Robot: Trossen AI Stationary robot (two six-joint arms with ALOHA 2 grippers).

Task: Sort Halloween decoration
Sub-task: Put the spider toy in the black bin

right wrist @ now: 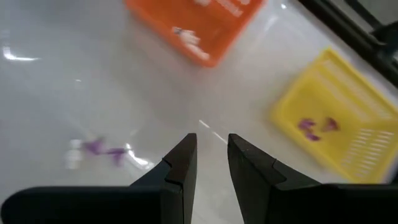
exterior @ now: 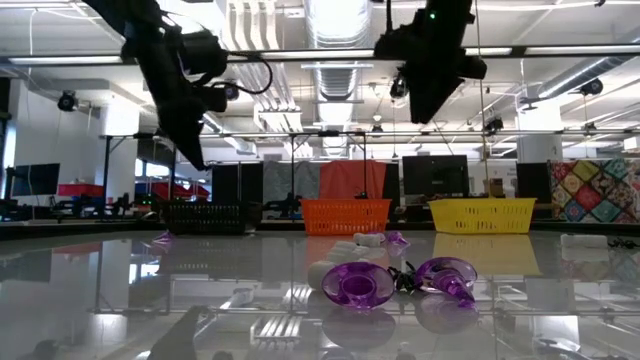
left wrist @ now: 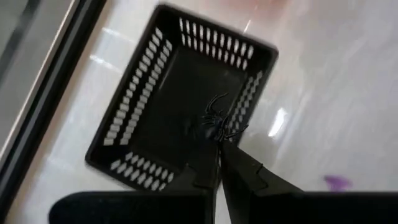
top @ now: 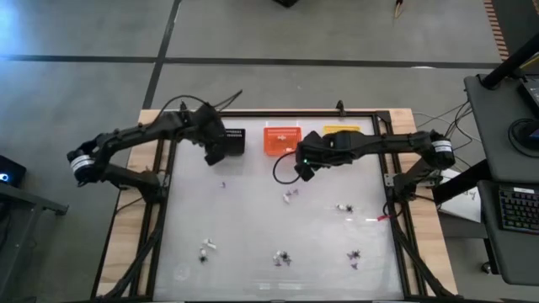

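My left gripper point(left wrist: 219, 148) hangs over the near part of the black basket point(top: 231, 140), shut on a black spider point(left wrist: 216, 122). My right gripper point(right wrist: 212, 149) is open and holds nothing. It hovers above the table point(top: 253, 219) just in front of the orange basket point(top: 282, 139) and the yellow basket point(top: 341, 132). White bits point(right wrist: 187, 37) lie in the orange basket, and purple pieces point(right wrist: 316, 127) lie in the yellow basket. A purple and white trinket point(right wrist: 94, 149) lies on the table near the right gripper. My left gripper pinches the black spider between its fingertips point(left wrist: 231, 154). Its body sits at the tips and its thin legs point(left wrist: 214, 102) spread out beyond them. The fingers come from above, slanting down. The spider is lifted clear, above the black basket's floor.
Several small trinkets lie scattered on the table: a purple one point(top: 223, 183), white and purple ones point(top: 290, 196) point(top: 344, 207), and a near row point(top: 206, 249) point(top: 282, 257) point(top: 354, 257). The three baskets line the far edge. A black frame point(top: 167, 210) borders the table.
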